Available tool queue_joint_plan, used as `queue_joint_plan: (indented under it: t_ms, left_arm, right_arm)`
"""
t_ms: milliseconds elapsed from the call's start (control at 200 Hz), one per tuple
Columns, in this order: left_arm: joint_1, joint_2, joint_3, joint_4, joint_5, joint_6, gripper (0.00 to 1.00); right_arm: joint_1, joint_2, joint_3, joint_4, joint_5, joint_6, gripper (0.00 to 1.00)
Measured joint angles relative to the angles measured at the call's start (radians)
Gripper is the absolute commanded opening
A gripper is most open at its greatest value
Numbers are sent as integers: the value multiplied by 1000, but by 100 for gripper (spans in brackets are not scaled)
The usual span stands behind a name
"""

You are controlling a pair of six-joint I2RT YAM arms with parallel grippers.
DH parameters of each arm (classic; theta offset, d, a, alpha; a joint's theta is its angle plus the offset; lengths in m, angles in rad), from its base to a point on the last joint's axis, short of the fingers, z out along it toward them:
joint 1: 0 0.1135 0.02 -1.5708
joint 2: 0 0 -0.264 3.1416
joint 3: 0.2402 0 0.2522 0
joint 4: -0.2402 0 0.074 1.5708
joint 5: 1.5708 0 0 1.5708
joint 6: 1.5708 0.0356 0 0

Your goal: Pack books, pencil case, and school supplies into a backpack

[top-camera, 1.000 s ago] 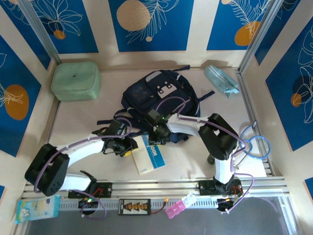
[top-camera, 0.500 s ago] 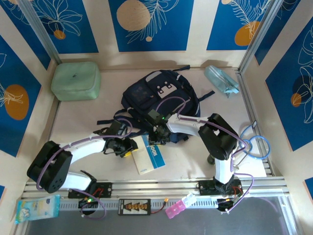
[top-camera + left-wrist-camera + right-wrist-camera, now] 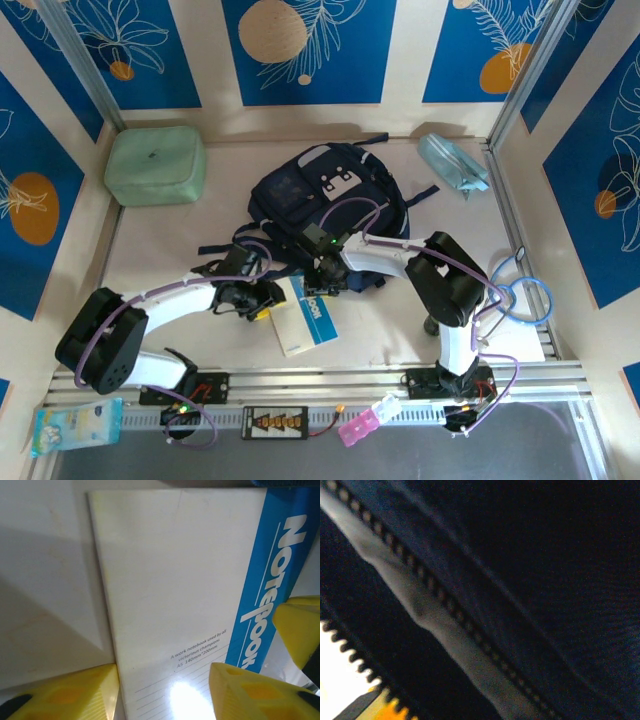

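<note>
While the large navy-blue fabric backpack (image 3: pixel 325 195) lies mid-worktop (image 3: pixel 160 250), a flat white notebook with a blue lettered band (image 3: pixel 305 318) rests just in front of it, on the arms' side. The left gripper (image 3: pixel 165 675) hangs over the notebook's left edge, yellow jaws apart, holding nothing. The right gripper (image 3: pixel 325 278) sits against the backpack's near edge by a zipper (image 3: pixel 435 595); whether its jaws grip, I cannot tell. A small pale-blue translucent pouch (image 3: pixel 452 165) lies far right, well apart.
</note>
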Motion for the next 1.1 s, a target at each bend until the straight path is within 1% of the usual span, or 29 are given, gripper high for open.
queue_joint_plan:
  t_ms: [75,185,260,355,445,520,735,805,895,1040,1100]
  left_arm:
    - [-1,0,1,1,1,0,57]
    - [-1,14,10,5,17,2,63]
    - [-1,33,35,-19,26,17,63]
    - [-1,47,60,-54,30,36,59]
    - [-1,44,63,-68,32,55,51]
    - [-1,30,63,-80,37,53,48]
    - [-1,-66,74,-79,101,70,45]
    - [-2,-72,83,-68,117,80,42]
    - [-2,-71,85,-56,129,87,42]
    - [-2,-71,85,-40,135,97,42]
    - [-2,-70,85,-19,147,97,43]
  right_arm:
    - [0,0,0,0,0,2,32]
    - [0,0,0,0,0,2,32]
    - [0,0,0,0,0,2,32]
    - [0,0,0,0,0,2,32]
    - [0,0,0,-3,1,2,32]
    - [-1,0,0,-4,1,2,32]
    - [-2,0,0,-8,8,2,32]
    - [-2,0,0,-8,8,2,32]
    - [-2,0,0,-8,8,3,32]
    - [-1,0,0,-9,12,6,32]
    - [-1,0,0,-10,13,6,31]
